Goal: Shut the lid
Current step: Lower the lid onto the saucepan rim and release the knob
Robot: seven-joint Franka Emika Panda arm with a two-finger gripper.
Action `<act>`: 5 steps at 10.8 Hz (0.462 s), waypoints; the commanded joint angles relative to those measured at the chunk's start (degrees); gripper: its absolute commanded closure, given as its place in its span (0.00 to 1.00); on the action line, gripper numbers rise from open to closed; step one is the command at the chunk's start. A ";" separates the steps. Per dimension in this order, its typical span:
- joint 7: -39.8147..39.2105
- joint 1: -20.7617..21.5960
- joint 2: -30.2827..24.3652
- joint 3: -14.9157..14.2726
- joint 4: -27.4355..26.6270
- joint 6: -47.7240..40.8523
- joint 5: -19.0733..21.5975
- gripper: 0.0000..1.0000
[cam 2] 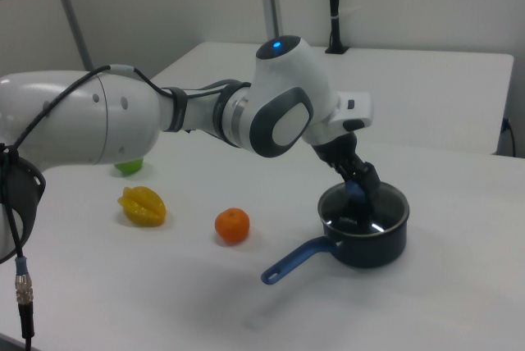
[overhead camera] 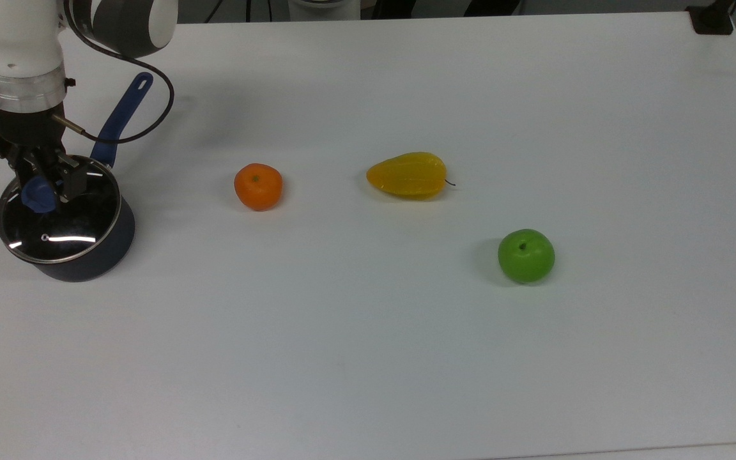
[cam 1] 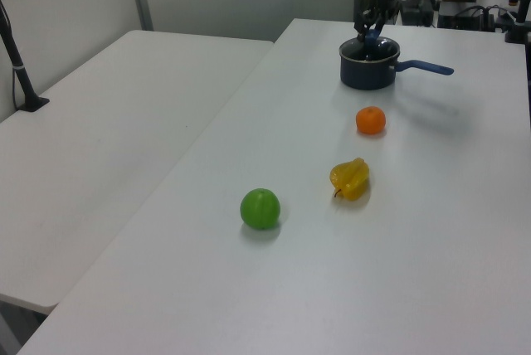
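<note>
Three fruits: orange (overhead camera: 258,186) nearest pot (overhead camera: 87,255), starfruit (overhead camera: 407,175), apple (overhead camera: 526,255).

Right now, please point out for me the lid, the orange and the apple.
lid (overhead camera: 64,227), top view, on the clear glass below the knob.
orange (overhead camera: 258,186), top view, on the middle of its top.
apple (overhead camera: 526,256), top view, on its green middle.

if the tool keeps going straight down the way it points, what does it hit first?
The tool points down at the lid and already grips its blue knob. Going on would likely press the lid into the pot beneath.
</note>
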 commanded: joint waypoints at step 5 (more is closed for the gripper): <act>-1.05 -0.59 -1.94 0.34 -2.92 1.01 0.64 0.10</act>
